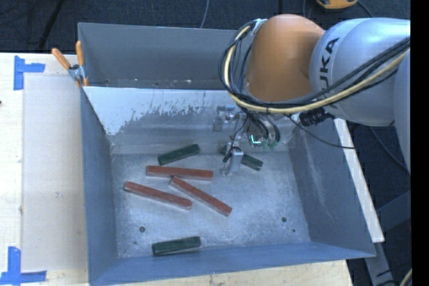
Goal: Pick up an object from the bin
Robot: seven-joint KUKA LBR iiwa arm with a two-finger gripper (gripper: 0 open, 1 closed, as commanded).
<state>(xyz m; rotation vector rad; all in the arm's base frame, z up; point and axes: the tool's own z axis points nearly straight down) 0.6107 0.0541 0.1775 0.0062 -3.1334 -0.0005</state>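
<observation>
Step in hand, as I judge it: approach or descent, nothing lifted yet. The gripper is low in the far middle of the bin, just left of a small dark green block and at the right end of a red-brown stick. I can't tell whether the tool is released or clenched, and nothing shows in its grasp. The likely target is the green block or that stick; which one is unclear. The next move calls for centring over one piece, closing on it, then lifting straight up. The arm comes in from the right, with its wrist under the orange cover pointing steeply down. Two more sticks and two more green blocks lie to the left and nearer.
</observation>
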